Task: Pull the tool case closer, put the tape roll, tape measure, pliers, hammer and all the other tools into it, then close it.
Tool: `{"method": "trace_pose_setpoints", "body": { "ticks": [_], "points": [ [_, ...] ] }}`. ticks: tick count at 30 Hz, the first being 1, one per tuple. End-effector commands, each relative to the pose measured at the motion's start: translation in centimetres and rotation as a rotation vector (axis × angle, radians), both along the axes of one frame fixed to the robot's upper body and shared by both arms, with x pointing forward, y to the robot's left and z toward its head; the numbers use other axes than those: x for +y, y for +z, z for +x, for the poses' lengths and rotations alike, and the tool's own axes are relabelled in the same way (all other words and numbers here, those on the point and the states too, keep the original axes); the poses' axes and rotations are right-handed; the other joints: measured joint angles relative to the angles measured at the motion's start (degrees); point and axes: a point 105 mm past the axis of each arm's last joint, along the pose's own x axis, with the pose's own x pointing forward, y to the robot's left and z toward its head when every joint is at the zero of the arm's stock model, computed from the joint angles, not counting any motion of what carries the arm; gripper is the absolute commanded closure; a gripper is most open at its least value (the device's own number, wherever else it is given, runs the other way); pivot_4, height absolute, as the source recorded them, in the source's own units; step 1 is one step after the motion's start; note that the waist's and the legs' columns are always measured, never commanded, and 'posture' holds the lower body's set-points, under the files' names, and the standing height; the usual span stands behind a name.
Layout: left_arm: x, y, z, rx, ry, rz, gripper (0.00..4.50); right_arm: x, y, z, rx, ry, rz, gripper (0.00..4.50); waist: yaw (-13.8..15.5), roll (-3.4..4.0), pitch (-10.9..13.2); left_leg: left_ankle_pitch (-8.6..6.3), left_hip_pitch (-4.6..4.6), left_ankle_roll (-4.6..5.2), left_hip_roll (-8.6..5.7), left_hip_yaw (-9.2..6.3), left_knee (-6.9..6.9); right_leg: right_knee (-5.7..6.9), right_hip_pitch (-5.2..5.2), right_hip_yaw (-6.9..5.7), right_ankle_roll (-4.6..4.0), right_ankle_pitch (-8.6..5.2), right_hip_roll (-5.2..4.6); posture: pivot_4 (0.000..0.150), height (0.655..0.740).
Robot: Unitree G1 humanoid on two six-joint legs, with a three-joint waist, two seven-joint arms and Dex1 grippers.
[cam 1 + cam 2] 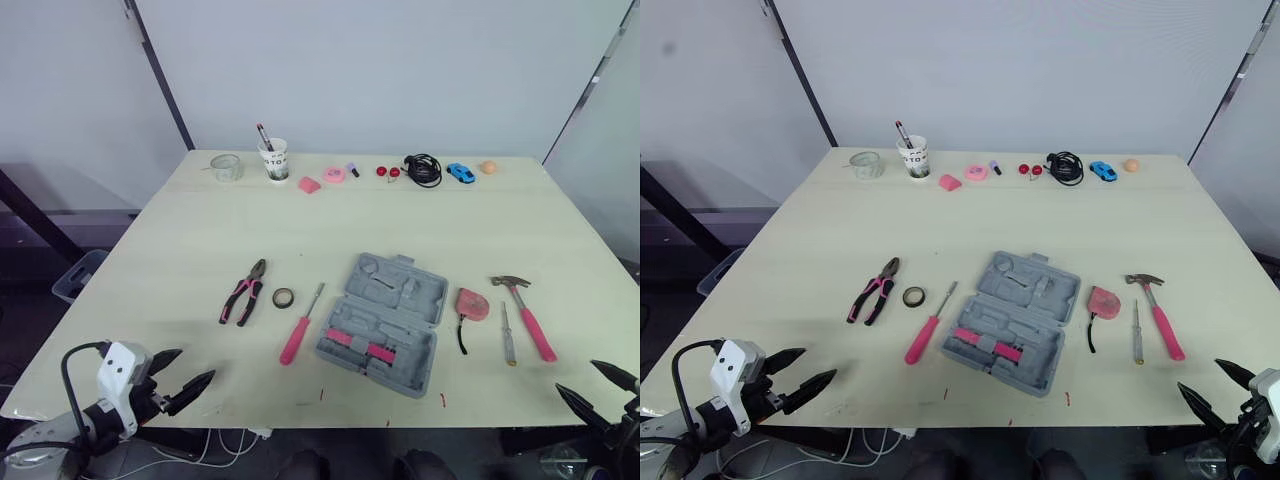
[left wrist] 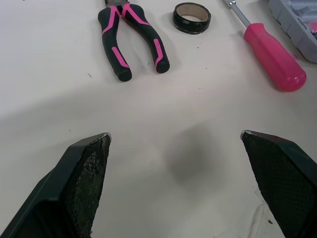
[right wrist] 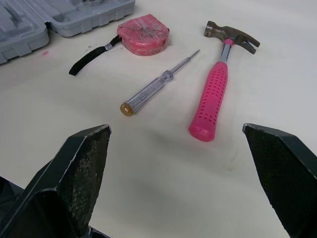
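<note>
At the near edge of the bench both arms wait low and wide of the work. The left claw hangs at the near left corner with its fingers spread apart and nothing between them, aimed toward the pliers, the tape roll and the pink screwdriver. The right claw sits off the near right corner, likewise parted and empty, looking at the tester screwdriver, the hammer and the tape measure. That split looks deliberate: each arm faces the tools on its own side. Between the two groups, in the middle of the bench, lies the tool case, open, its lid flat and its moulded wells up, a few pink pieces already seated in the nearer half. It lies apart from both claws, and picking up the tools they face seems the step in hand. Along the far edge, well away, stand a glass jar, a cup of pens, a black cable and a blue toy car, probably no part of the job.
</note>
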Motion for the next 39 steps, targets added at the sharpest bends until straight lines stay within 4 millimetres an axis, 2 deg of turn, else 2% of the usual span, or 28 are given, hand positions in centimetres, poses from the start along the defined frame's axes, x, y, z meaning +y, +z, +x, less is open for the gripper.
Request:
{"method": "trace_pose_setpoints", "body": {
  "ticks": [1, 11, 20, 26, 33, 39],
  "points": [
    [-0.1, 0.7, 0.3, -0.037, -0.027, 0.031, 0.02, -0.3, 0.8, 0.1, -0.028, -0.006, -0.011, 0.00, 0.00, 0.00, 0.00, 0.00, 0.00, 0.00, 0.00, 0.00, 0.00, 0.00, 0.00, 0.00, 0.00, 0.00, 0.00, 0.150, 0.7400],
    [0.1, 0.7, 0.8, -0.040, -0.054, 0.013, 0.02, -0.2, 0.6, 0.5, -0.044, -0.003, -0.001, 0.00, -0.01, 0.01, 0.01, 0.00, -0.03, 0.00, 0.00, -0.01, -0.01, -0.03, 0.00, -0.01, 0.00, 0.00, -0.01, 0.150, 0.7400],
    [-0.4, 1.7, 2.0, -0.042, -0.136, -0.029, 0.02, 0.7, 1.8, 1.5, -0.086, 0.029, 0.010, 0.00, -0.01, 0.02, 0.01, 0.00, -0.07, 0.00, 0.01, -0.02, -0.02, -0.08, -0.01, -0.03, 0.00, 0.00, -0.02, 0.150, 0.7400],
    [-1.7, 2.6, 3.8, -0.045, -0.246, -0.006, 0.02, 2.7, 2.6, 2.9, -0.080, 0.095, 0.011, 0.00, 0.00, 0.02, 0.02, 0.00, -0.08, 0.00, 0.01, -0.03, -0.02, -0.08, 0.00, -0.05, -0.01, 0.01, 0.00, 0.150, 0.7400],
    [-5.0, 3.6, 7.3, -0.058, -0.428, 0.015, 0.02, 5.7, 3.2, 5.2, -0.027, 0.176, 0.022, 0.00, 0.18, 0.02, 0.03, 0.01, -0.13, 0.01, -0.19, -0.06, 0.00, -0.08, -0.01, -0.08, 0.01, 0.02, 0.06, 0.150, 0.7400],
    [-7.2, 3.6, 9.7, -0.054, -0.559, 0.054, 0.02, 7.7, 3.5, 6.7, -0.007, 0.219, -0.001, 0.00, 0.01, 0.02, 0.03, 0.01, -0.20, 0.01, -0.32, -0.09, -0.01, -0.09, -0.02, -0.08, 0.07, 0.05, 0.14, 0.150, 0.7400]
  ]
}}
